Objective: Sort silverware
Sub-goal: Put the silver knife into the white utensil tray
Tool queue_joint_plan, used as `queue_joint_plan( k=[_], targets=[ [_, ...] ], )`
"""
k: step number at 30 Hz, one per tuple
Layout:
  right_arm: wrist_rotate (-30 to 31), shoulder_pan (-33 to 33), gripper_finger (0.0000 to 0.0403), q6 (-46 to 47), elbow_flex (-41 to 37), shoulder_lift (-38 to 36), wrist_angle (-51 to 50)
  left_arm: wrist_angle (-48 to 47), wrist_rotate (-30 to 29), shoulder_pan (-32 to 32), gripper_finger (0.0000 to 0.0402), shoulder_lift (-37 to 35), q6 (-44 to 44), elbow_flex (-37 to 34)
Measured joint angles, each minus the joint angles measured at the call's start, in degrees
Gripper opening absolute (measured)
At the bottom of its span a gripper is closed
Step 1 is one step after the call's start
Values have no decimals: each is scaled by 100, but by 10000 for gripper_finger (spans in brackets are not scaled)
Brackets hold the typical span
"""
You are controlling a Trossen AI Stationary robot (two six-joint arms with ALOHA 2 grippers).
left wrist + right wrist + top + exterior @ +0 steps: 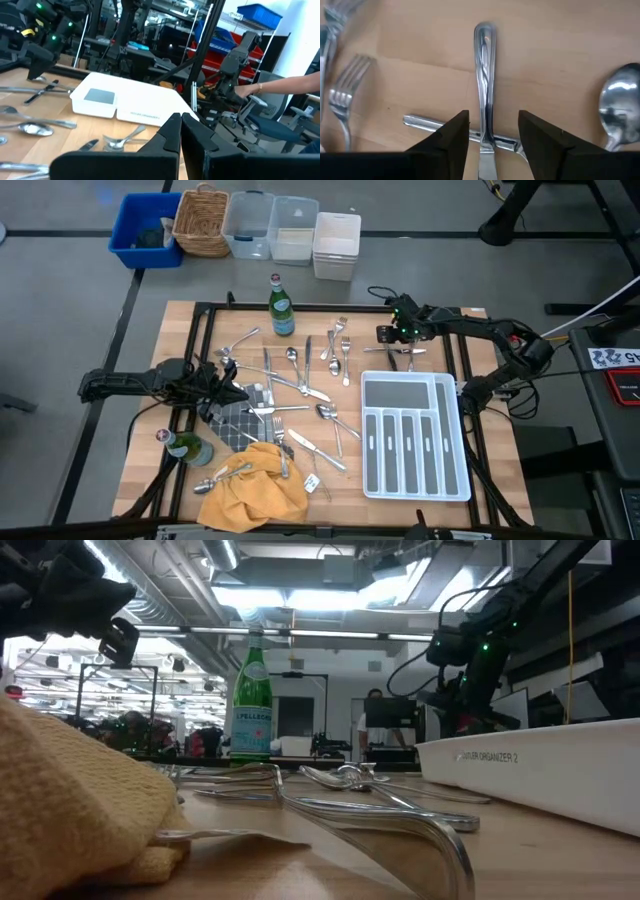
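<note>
Pick step: right gripper (490, 132) spread open astride a knife handle (485, 75) beside the tray (455, 480). Next: drop, pinch, lift. Left gripper (181, 135) clenched, idle.

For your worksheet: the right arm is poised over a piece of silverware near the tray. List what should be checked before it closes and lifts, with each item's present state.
1. Right gripper fingers open: ok.
2. Handle lies between the fingers: ok.
3. Only one piece in the gap: not ok; a second piece crosses beneath.
4. White tray compartments free to receive it: ok.
5. Left gripper shut and away, over the silverware pile: ok.
6. Whether this piece is a fork, knife or spoon: cannot tell.
</note>
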Motion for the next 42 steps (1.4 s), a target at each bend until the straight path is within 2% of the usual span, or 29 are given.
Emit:
queue_joint_plan(
  k=[19, 34, 37, 42],
  targets=[
    [-201, 3, 170, 2, 24, 767, 77, -30, -390, 0, 0, 0, 0, 0],
    [13, 9, 169, 4, 13, 821, 77, -160, -539, 2, 0, -1, 0, 0],
    [28, 7, 154, 4, 9, 825, 70, -163, -542, 0, 0, -2, 0, 0],
    [76, 4, 103, 4, 4, 829, 38, -167, -548, 0, 0, -2, 0, 0]
  ],
)
